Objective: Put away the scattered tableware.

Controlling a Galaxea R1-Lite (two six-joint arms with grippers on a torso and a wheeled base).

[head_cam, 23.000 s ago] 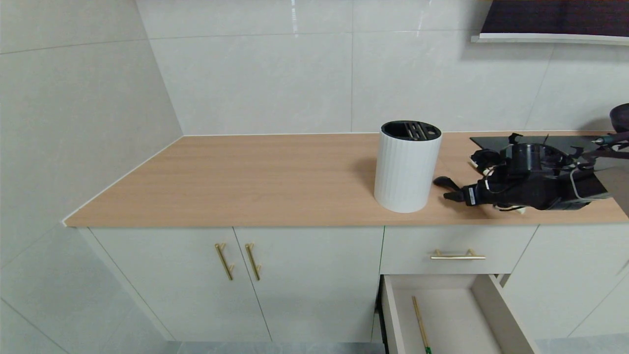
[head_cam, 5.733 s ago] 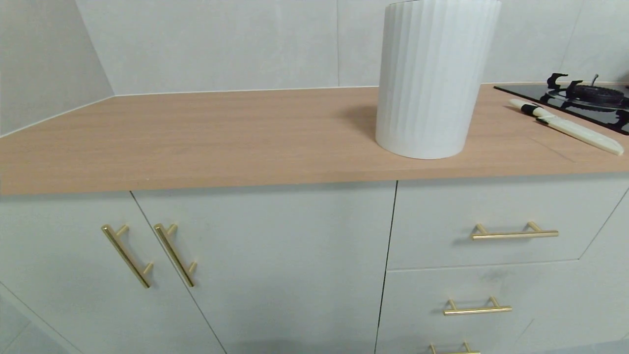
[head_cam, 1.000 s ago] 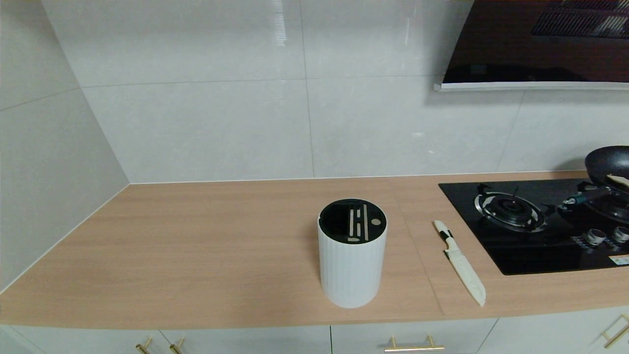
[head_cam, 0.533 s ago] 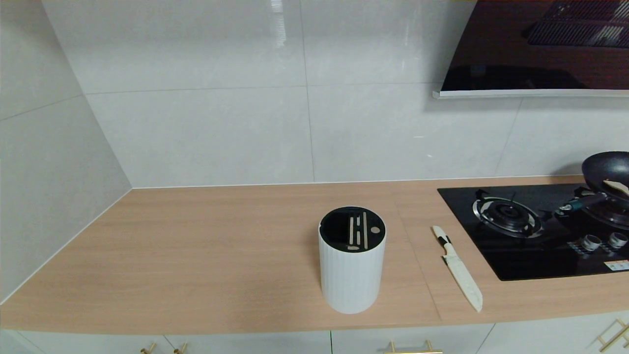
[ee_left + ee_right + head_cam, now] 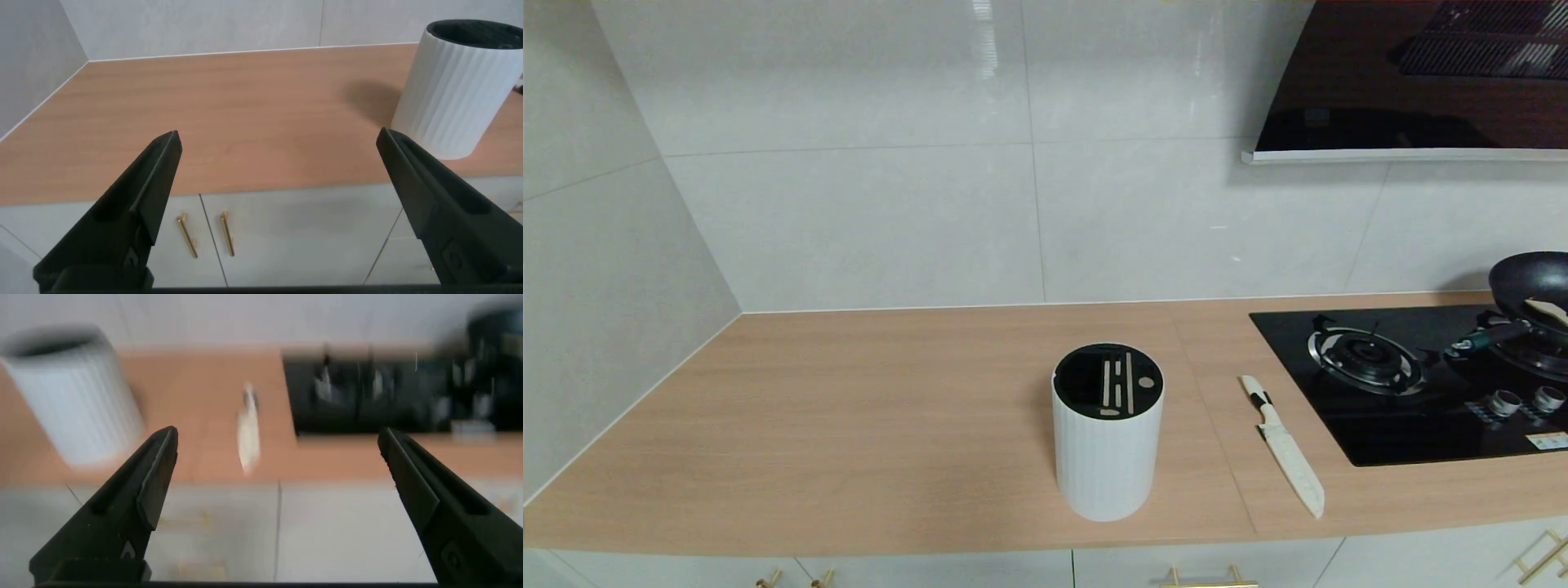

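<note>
- The head view takes in the counter, hob, holder, pan and knife. The knife lies flat between holder and hob, apart from both, blade toward the near edge.
- The left wrist view adds cupboard handles under the counter. The left claw hangs before the near edge, fingers wide apart.
- The right wrist view, blurred, faces the knife. The right claw is likewise spread.
- Since half a second ago, holder and knife lie unmoved.
- The counter is wood, backed by a pale tiled wall, with a dark hood at far right.
</note>
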